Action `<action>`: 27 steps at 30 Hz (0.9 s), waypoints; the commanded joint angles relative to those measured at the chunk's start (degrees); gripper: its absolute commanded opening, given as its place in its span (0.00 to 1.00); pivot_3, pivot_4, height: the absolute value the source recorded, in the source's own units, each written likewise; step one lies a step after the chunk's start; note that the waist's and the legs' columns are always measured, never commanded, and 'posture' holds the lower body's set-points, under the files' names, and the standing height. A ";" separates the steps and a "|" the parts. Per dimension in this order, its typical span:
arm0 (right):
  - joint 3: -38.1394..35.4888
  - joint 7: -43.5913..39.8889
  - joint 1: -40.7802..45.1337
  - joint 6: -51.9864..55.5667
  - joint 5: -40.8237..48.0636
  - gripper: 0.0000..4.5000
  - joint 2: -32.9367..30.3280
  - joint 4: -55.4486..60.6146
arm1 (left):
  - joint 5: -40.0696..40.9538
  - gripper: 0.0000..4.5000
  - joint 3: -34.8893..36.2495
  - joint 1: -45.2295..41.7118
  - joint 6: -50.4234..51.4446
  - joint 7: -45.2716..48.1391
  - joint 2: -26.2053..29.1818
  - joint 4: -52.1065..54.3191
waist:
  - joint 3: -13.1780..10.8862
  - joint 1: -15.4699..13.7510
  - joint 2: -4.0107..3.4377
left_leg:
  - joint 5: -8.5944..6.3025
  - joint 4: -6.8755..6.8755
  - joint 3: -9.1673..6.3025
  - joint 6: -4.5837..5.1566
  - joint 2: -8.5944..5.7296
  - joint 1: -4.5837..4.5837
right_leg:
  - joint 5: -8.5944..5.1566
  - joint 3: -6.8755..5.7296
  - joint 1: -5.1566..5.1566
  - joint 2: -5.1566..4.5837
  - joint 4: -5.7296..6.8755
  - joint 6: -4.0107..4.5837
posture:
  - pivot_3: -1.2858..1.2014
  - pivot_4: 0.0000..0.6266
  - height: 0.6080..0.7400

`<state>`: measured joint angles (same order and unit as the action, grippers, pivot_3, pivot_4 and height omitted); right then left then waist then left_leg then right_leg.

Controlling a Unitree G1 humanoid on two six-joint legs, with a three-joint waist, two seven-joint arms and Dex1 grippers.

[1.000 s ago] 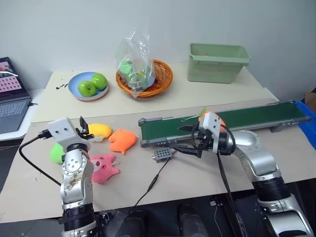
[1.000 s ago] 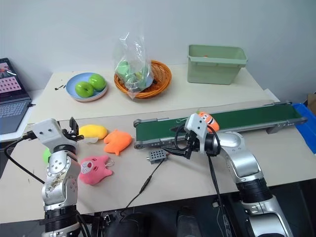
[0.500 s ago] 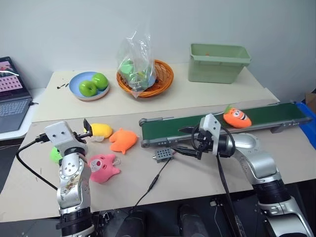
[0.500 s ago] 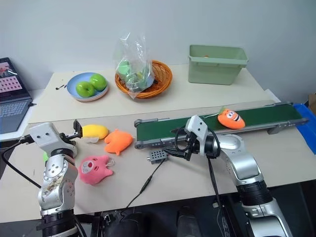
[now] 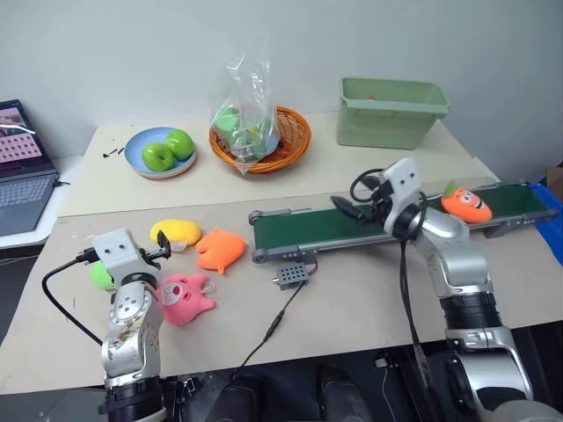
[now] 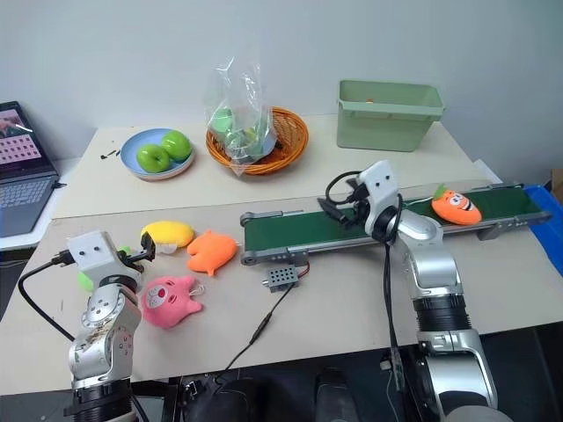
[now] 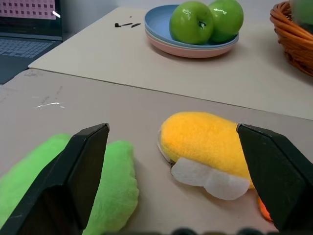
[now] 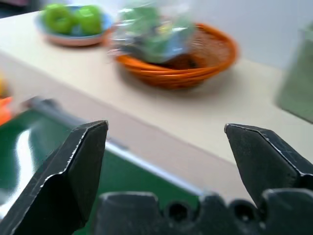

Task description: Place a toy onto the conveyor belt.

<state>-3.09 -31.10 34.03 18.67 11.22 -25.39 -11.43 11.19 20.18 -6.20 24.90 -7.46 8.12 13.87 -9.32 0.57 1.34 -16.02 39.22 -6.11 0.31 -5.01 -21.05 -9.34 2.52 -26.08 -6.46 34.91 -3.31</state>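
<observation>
The toy (image 5: 466,202), an orange carrot plush with a green tuft and a face, lies on the conveyor belt (image 5: 308,230) near its right end, free of both grippers. My right gripper (image 5: 345,207) hovers over the belt's middle, left of the toy, pointing left. It is open with nothing between its fingers (image 8: 80,161). My left gripper (image 5: 159,249) is low over the table at the left, also open. It points at a yellow plush (image 7: 205,142), which lies just ahead of its fingertips.
An orange fish plush (image 5: 218,249), a pink pig plush (image 5: 183,296) and a green plush (image 7: 112,181) lie around the left gripper. The grey control box (image 5: 290,275) and its cable lie in front of the belt. A blue apple plate (image 5: 132,160), orange basket (image 5: 295,145), green bin (image 5: 390,112) and laptop (image 5: 22,189) stand behind.
The toy has ridden right along the belt, out from behind my right gripper. That gripper has lifted and swung from in front of the belt to above it. The left gripper sank slightly.
</observation>
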 commanded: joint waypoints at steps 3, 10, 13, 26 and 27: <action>-1.90 4.04 -0.26 -2.01 -1.92 1.00 -0.27 -0.95 | -1.43 0.99 -1.08 -0.11 -0.90 0.81 1.24 1.38 | 0.00 0.16 0.00 | 0.00 0.00 0.02 0.00 0.00 0.01 | 0.00 0.01 0.00 0.02 0.02 0.00 | 0.52 0.24 1.00; -1.71 4.59 -0.02 -1.94 -1.88 1.00 0.15 -1.05 | -1.32 0.99 -1.46 -0.57 -0.89 1.39 1.43 1.29 | 0.00 0.48 0.00 | -0.01 0.00 0.05 0.01 0.01 0.03 | 0.01 0.04 0.00 0.03 0.03 0.00 | 0.52 0.24 1.00; -1.74 4.85 0.07 -1.92 -1.89 1.00 0.37 -1.04 | -1.32 0.99 -1.46 -0.63 -0.83 1.57 1.43 1.40 | 0.00 0.42 0.00 | -0.01 0.00 0.05 0.02 0.01 0.03 | 0.01 0.04 0.00 0.02 0.02 0.00 | 0.52 0.24 1.00; -1.68 5.57 -0.03 -1.57 -2.08 1.00 0.38 -0.63 | -1.03 0.99 -2.36 -0.95 -0.44 2.90 1.31 0.82 | 0.00 0.42 0.00 | -0.01 0.00 0.05 0.02 0.01 0.03 | 0.01 0.04 0.00 0.02 0.02 0.00 | 0.52 0.24 1.00; -1.68 5.61 -0.02 -1.53 -2.08 1.00 0.36 -0.68 | -0.95 0.99 -2.45 -0.92 -0.49 3.03 1.28 0.83 | 0.00 0.42 0.00 | -0.01 0.00 0.06 0.02 0.01 0.03 | 0.01 0.04 0.00 0.02 0.02 0.00 | 0.52 0.24 1.00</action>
<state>-3.61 -25.90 33.10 18.64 9.19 -24.85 -13.62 10.34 17.72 -6.55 24.90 -4.87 8.88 13.69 -9.31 0.99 1.34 -16.03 39.22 -6.05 0.33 -5.00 -21.02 -9.34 2.56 -26.08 -6.43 34.93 -3.31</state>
